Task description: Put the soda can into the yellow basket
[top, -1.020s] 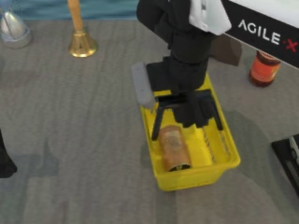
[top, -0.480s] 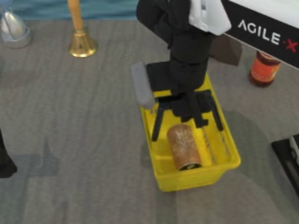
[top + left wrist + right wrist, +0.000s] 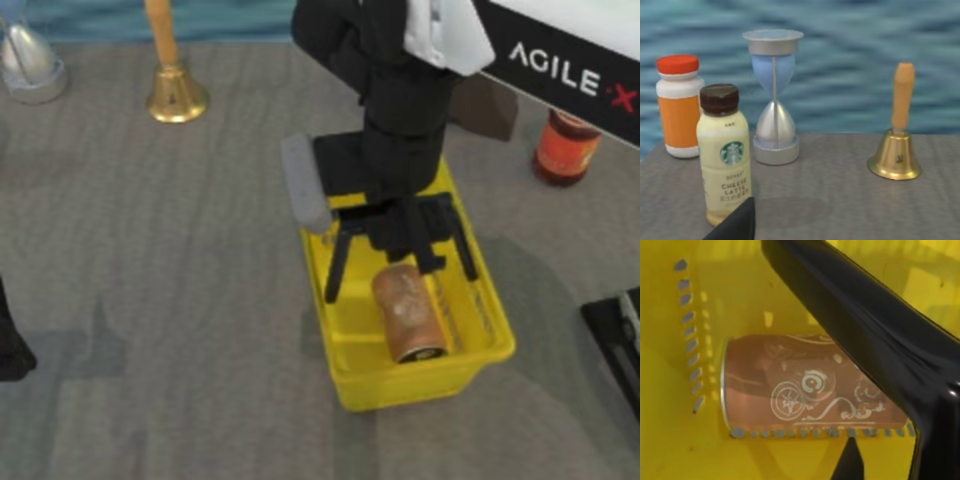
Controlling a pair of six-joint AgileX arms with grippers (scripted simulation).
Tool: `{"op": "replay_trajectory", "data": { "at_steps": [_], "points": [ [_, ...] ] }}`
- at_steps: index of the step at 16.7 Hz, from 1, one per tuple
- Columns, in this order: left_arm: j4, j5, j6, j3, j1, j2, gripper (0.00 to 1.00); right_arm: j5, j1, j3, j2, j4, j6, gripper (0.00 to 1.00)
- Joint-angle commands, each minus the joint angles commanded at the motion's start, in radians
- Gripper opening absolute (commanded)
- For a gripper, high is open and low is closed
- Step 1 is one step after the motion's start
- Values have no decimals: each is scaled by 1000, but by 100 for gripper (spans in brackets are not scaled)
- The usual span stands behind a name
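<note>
Inside the yellow basket point(image 3: 345, 385), soda can point(image 3: 410, 312) has rolled toward 3 o'clock since release, right gripper point(image 3: 395, 255) spread open, empty, above it; left arm parked; drop looks done.

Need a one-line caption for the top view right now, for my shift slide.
Soda can lies on its side inside the yellow basket, released below the open right gripper; left arm parked at the table's left edge.

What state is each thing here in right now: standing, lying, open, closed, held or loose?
Soda can: lying on its side inside the basket, loose.
Yellow basket: upright on the table, handle raised.
Right gripper: open, above the basket.
Hourglass: standing.
Bell: standing.
Latte bottle: standing, capped.
</note>
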Motion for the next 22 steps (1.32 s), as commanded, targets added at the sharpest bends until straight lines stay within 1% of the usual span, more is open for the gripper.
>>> {"op": "replay_trajectory", "data": {
  "at_steps": [22],
  "points": [
    [0,0,0,0,0,0,100,0,-2,19,2,-18,-6,0]
  ]
}}
